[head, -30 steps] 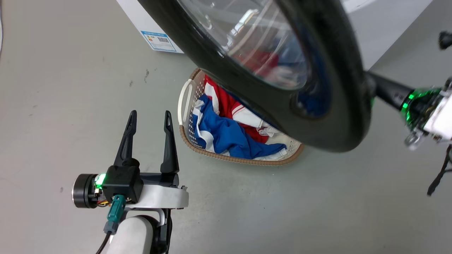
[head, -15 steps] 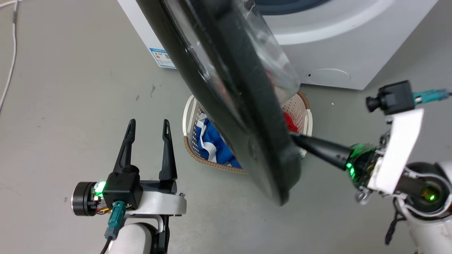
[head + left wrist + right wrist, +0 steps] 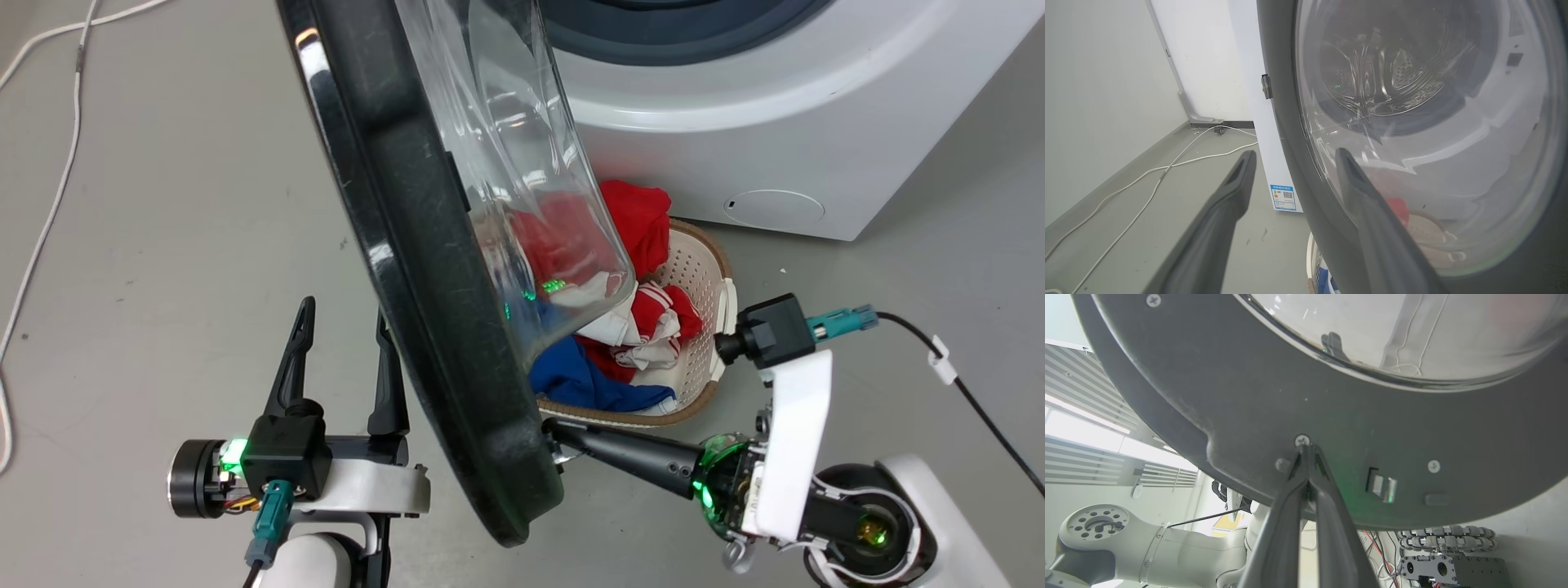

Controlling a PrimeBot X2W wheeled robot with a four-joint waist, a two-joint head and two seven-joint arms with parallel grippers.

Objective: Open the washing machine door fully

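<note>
The washing machine door [image 3: 424, 245] stands edge-on across the head view, black rim toward me and clear glass bowl [image 3: 522, 163] bulging to the right. The white washing machine [image 3: 735, 139] is behind it at the upper right. My right gripper [image 3: 549, 429] is shut, with its tips pressed against the door's inner grey face [image 3: 1331, 416] beside a screw, and with nothing between the fingers [image 3: 1290, 506]. My left gripper [image 3: 344, 310] is open on the door's outer side, its right finger partly behind the rim. In the left wrist view the door [image 3: 1290, 143] is close ahead on the right.
A white laundry basket [image 3: 706, 278] with red, white and blue clothes sits on the floor below the door, in front of the machine. A white cable [image 3: 49, 204] runs over the grey floor at the left. The machine's front panel carries a blue label [image 3: 1282, 197].
The door has swung further open, toward the left gripper, with the right gripper's shut tips following its lower edge left and down. The camera has shifted too. The left gripper has stayed put.
</note>
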